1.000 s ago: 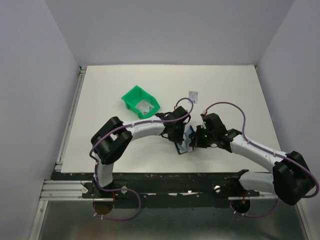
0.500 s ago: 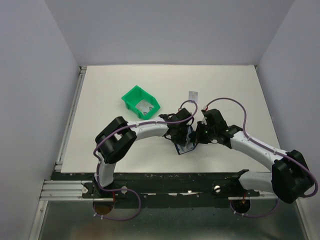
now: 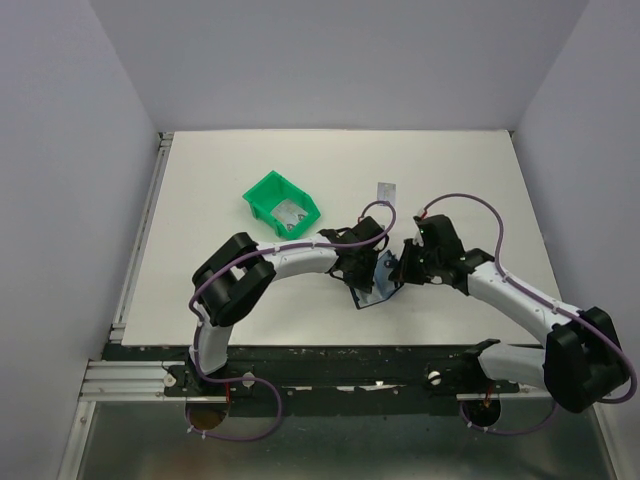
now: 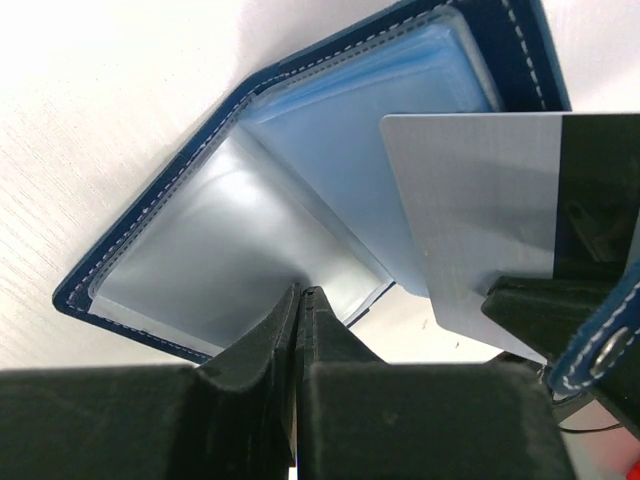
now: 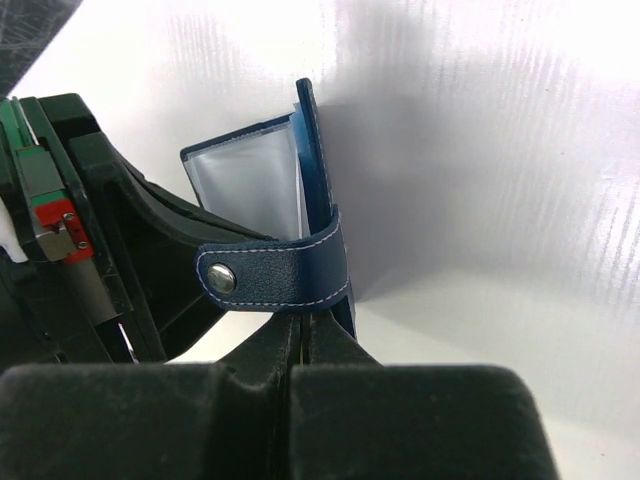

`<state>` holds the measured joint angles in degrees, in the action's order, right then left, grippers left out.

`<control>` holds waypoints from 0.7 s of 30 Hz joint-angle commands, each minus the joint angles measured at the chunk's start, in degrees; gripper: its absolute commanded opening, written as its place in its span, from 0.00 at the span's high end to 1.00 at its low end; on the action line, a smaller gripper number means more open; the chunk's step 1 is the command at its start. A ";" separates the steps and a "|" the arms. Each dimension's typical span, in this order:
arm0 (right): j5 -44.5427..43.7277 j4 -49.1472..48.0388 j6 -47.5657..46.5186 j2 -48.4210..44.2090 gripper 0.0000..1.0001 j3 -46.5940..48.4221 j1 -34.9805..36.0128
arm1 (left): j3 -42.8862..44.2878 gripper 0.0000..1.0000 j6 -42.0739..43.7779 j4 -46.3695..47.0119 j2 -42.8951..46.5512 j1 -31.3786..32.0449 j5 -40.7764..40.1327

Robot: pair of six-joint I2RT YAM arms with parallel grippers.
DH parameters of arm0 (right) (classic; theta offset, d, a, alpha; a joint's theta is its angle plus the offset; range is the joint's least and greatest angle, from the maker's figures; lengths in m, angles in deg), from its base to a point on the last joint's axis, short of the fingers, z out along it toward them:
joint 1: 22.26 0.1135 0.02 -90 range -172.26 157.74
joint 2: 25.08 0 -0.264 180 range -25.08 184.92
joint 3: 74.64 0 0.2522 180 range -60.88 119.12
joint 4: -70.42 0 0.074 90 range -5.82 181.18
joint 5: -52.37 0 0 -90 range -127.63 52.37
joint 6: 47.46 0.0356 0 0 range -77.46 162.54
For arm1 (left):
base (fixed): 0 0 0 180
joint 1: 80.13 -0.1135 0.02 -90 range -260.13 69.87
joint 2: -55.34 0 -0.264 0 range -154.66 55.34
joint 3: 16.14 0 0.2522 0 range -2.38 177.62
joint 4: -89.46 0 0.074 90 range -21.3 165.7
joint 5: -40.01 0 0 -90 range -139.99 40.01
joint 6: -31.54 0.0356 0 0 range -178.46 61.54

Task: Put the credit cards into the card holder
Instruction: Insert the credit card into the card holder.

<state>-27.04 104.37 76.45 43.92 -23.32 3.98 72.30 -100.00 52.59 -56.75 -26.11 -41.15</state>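
Observation:
The navy card holder (image 3: 376,285) stands open on the table between both grippers. In the left wrist view its clear sleeves (image 4: 200,260) spread out, and my left gripper (image 4: 300,292) is shut on a sleeve's edge. A silver credit card (image 4: 470,210) with a black stripe hangs at the holder's right. From the right wrist, my right gripper (image 5: 305,322) is shut just below the holder's snap tab (image 5: 270,275), with the holder's edge between the jaws. Another card (image 3: 386,190) lies farther back on the table.
A green plastic bin (image 3: 265,190) sits at the back left with a pale card (image 3: 291,212) inside it. The left arm (image 3: 290,260) and the right arm (image 3: 500,290) curve in from the near edge. Grey walls stand on three sides.
Both grippers have moved slightly right, the right one also away from the near edge. The card holder has come with them and now stands wider open.

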 commanded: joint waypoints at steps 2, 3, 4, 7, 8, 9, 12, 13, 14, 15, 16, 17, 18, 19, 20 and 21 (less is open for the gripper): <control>-2.67 3.19 -2.36 -1.49 1.00 1.73 -1.28 | -0.23 0.89 1.02 -0.44 -1.29 0.38 0.83; -3.03 3.80 -2.71 -1.75 1.00 1.90 -1.37 | -0.32 0.89 1.02 -0.44 -1.20 0.38 0.83; -3.73 4.42 -2.88 -1.67 1.00 2.08 -1.54 | -0.32 0.89 1.11 -0.27 -1.20 0.38 0.83; -5.66 6.00 -3.67 -2.02 1.00 2.52 -1.72 | -0.32 0.90 1.20 -0.44 -1.28 0.38 0.91; -6.28 6.70 -3.94 -2.19 1.00 2.69 -1.80 | -0.23 0.89 1.20 -0.44 -1.29 0.38 0.91; -6.98 7.32 -4.20 -2.28 1.00 2.87 -1.89 | -0.23 0.89 1.20 -0.44 -1.29 0.38 0.83; -8.74 9.25 -4.73 -2.28 1.00 3.22 -1.98 | -0.32 0.89 1.29 -0.27 -1.28 0.38 0.91; -9.27 9.87 -4.91 -2.20 1.00 3.31 -1.98 | -0.32 0.89 1.37 -0.27 -1.46 0.38 1.00; -9.36 10.31 -5.17 -2.02 1.00 3.39 -1.98 | -0.23 0.89 1.37 -0.35 -1.46 0.38 0.92; -9.53 10.75 -5.34 -1.58 1.00 3.57 -1.98 | -0.23 0.89 1.37 -0.35 -1.46 0.38 1.00; -9.53 11.01 -5.35 -1.23 1.00 3.66 -2.07 | -0.32 0.89 1.37 -0.35 -1.46 0.38 0.92; -9.53 11.02 -5.52 -0.79 1.00 3.57 -1.98 | -0.23 0.89 1.37 -0.35 -1.55 0.38 0.91; -9.19 10.93 -5.78 -0.35 1.00 3.57 -1.98 | -0.23 0.90 1.37 -0.35 -1.55 0.38 0.91; -9.18 10.84 -5.79 0.43 1.00 3.57 -1.98 | -0.23 0.89 1.37 -0.35 -1.46 0.38 0.91; -8.92 10.75 -5.96 1.05 1.00 3.48 -1.89 | -0.23 0.89 1.37 -0.27 -1.46 0.38 1.00; -8.66 10.67 -6.05 1.84 1.00 3.48 -1.98 | -0.32 0.89 1.37 -0.18 -1.46 0.38 0.92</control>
<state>-33.95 112.91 72.23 43.28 -21.15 2.41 72.30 -99.61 52.92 -56.78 -26.09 -40.89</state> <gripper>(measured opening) 0.012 0.107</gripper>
